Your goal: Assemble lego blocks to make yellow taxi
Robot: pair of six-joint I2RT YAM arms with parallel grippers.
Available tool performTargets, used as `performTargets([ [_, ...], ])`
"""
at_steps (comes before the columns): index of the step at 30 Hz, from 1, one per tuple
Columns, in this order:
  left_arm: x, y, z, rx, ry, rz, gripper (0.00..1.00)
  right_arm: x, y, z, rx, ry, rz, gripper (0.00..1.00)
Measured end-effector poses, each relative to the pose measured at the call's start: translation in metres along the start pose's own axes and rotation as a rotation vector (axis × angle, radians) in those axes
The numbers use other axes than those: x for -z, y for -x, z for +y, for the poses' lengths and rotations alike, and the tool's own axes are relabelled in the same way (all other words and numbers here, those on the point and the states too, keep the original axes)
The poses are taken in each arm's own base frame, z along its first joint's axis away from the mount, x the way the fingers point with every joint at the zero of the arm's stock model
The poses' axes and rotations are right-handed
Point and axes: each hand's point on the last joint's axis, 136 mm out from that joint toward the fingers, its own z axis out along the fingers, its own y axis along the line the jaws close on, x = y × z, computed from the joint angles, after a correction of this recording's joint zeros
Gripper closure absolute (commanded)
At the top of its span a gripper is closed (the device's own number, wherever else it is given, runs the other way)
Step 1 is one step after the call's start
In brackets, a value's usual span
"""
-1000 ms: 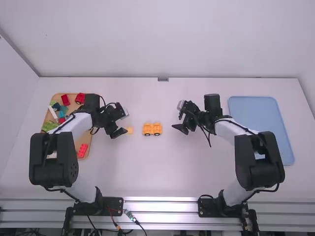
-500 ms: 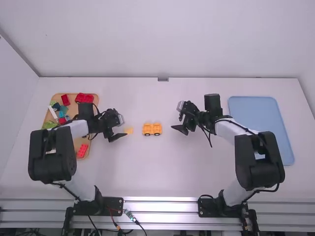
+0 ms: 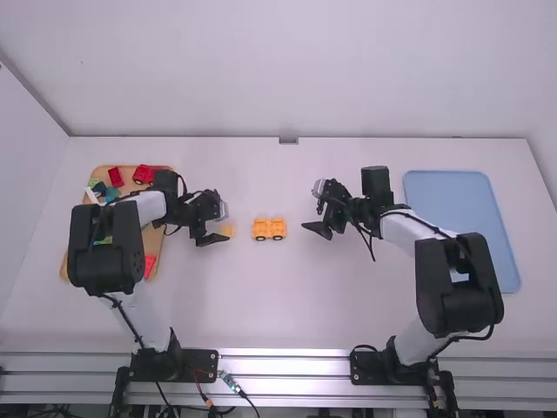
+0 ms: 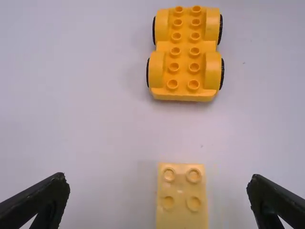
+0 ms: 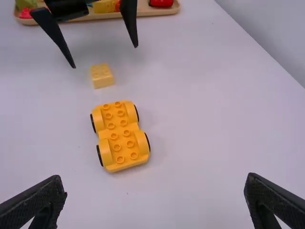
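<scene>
Wooden tray [image 3: 129,172]: at the left of the table; carries a red block [image 3: 116,177], a red vehicle-shaped piece [image 3: 144,176], a white block [image 3: 95,185] and a teal block [image 3: 112,194]. A second red block [image 3: 150,265] lies toward the near end.
Blue tray [image 3: 457,209]: flat at the right of the table, partly behind the right arm.
Tray visibility: the left arm crosses the wooden tray and hides part of its load; the right wrist view cuts the tray off at its top edge. Exact block count cannot be determined.
Yellow block [image 4: 181,198]: on the table between wooden tray and wheeled base, studs up; cut off at the left wrist view's bottom edge.
Wheeled base [image 4: 185,55]: yellow, studs up, on the table, apart from the yellow block.
Left gripper [image 3: 214,237]: fingers wide apart, gripping nothing, near the yellow block.
Right gripper [image 3: 317,229]: fingers wide apart, gripping nothing, right of the wheeled base.
</scene>
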Motion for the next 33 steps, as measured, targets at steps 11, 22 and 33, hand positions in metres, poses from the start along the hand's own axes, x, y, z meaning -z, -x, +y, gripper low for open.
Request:
performTargets([
  [11, -0.013, -0.011, -0.006, 0.005, -0.006, -0.020, 0.01, 0.000, 0.000, 0.000, -0.004, 0.001, -0.001, 0.01],
  [22, -0.018, -0.015, -0.007, 0.007, 0.025, -0.029, 0.01, 0.000, 0.000, 0.000, -0.001, 0.000, -0.002, 0.01],
  [33, -0.027, -0.023, -0.021, 0.124, -0.057, -0.041, 0.01, 0.000, 0.000, 0.000, -0.003, 0.000, -0.002, 0.01],
])
